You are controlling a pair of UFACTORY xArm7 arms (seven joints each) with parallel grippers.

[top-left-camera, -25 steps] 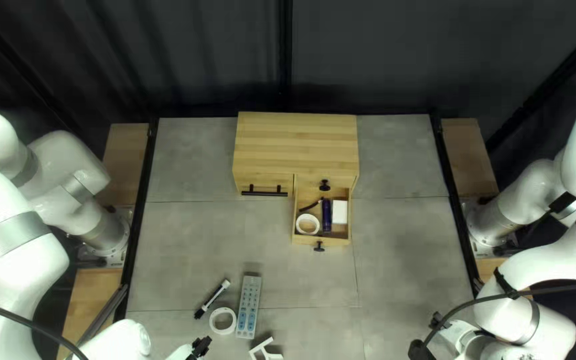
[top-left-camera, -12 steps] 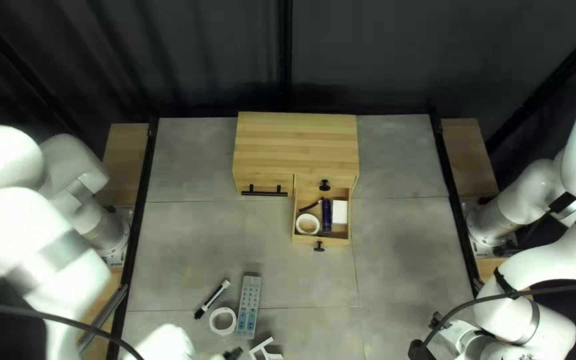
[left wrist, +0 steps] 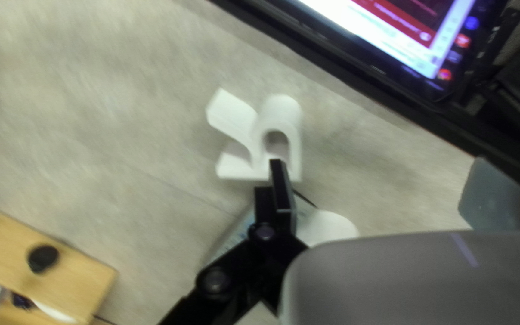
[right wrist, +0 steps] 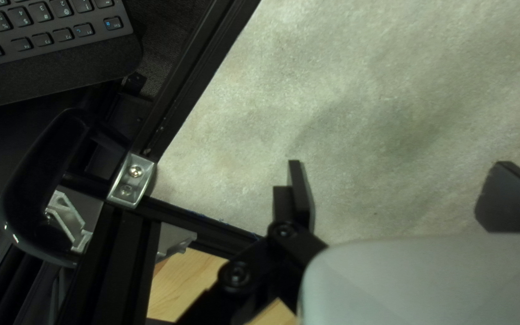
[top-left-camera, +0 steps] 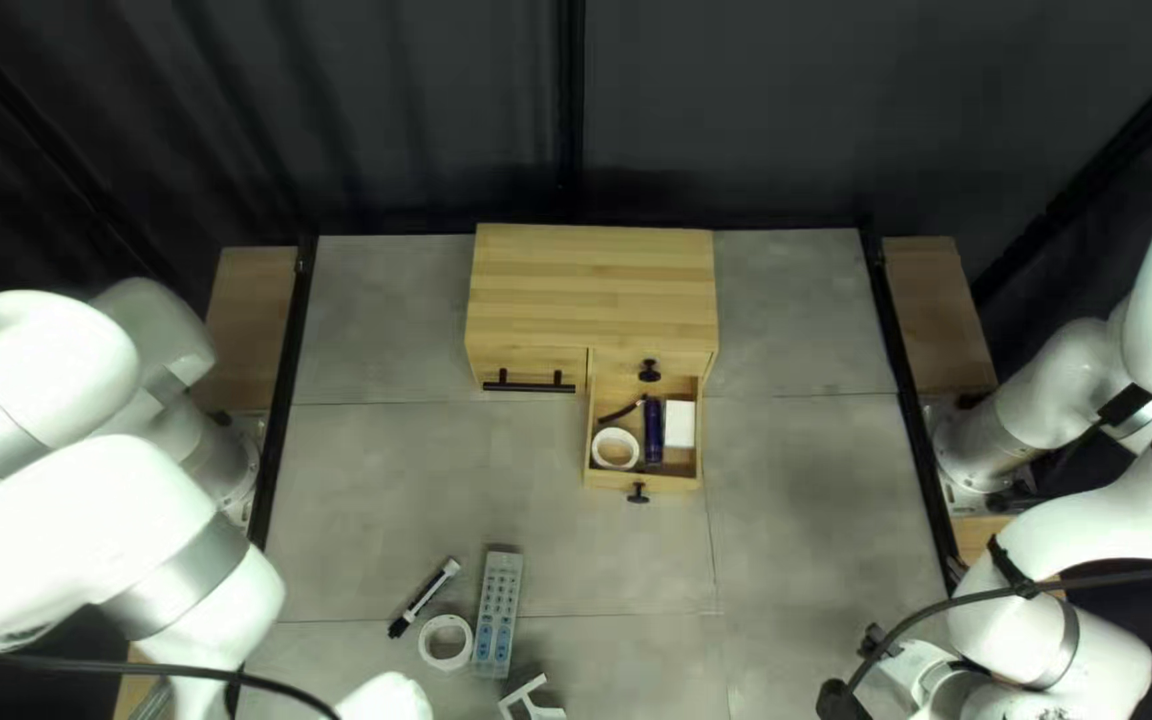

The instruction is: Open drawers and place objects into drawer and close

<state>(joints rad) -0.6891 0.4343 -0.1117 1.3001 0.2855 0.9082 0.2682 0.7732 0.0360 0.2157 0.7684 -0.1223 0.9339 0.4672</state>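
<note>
Left wrist view showed the left gripper (left wrist: 379, 162) spread wide and holding nothing, with the white plastic stand (left wrist: 259, 138) ahead of it; whether a finger touched could not be told. The stand lay on the tabletop (top-left-camera: 630, 574), near the lower end of the remote control (top-left-camera: 499, 614), well apart from the pulled-out drawer (top-left-camera: 610, 480). It looked light and stiff, perhaps a little slippery. A square pinch across the rounded loop seemed the best hold; the splayed arm would probably let it twist. The right gripper (right wrist: 398, 162) also stood wide, empty.
</note>
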